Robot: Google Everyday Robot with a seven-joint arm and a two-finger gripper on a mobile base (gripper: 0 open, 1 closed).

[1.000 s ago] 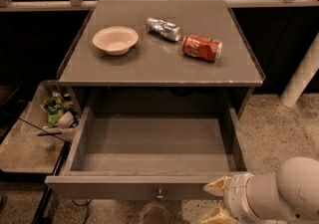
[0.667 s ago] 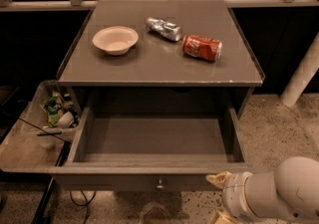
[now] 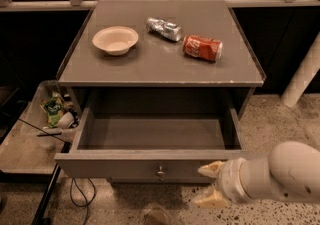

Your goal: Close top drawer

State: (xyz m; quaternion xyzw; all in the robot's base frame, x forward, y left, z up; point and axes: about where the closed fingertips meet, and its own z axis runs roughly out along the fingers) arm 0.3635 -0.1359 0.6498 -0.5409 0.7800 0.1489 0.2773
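The top drawer (image 3: 150,134) of the grey-brown cabinet stands pulled out and is empty inside. Its flat front panel (image 3: 115,168) carries one small round metal knob (image 3: 160,172) at centre. My gripper (image 3: 209,185) comes in from the lower right on a white arm, in front of the drawer panel and to the right of the knob. Its two cream fingers are spread apart and hold nothing. The upper fingertip (image 3: 210,169) lies over the front panel's right part and seems to touch it. The lower one (image 3: 210,200) is below the panel.
On the cabinet top (image 3: 150,64) are a white bowl (image 3: 115,40), a crushed silver can (image 3: 164,28) and a red soda can (image 3: 202,48) on its side. A clear bin (image 3: 35,134) with trash stands at the left. Cables (image 3: 80,194) lie on the speckled floor. A white pole (image 3: 302,76) stands at the right.
The drawer front has moved inward toward the cabinet, so less of the drawer sticks out. My gripper has moved forward with it, staying at the front panel.
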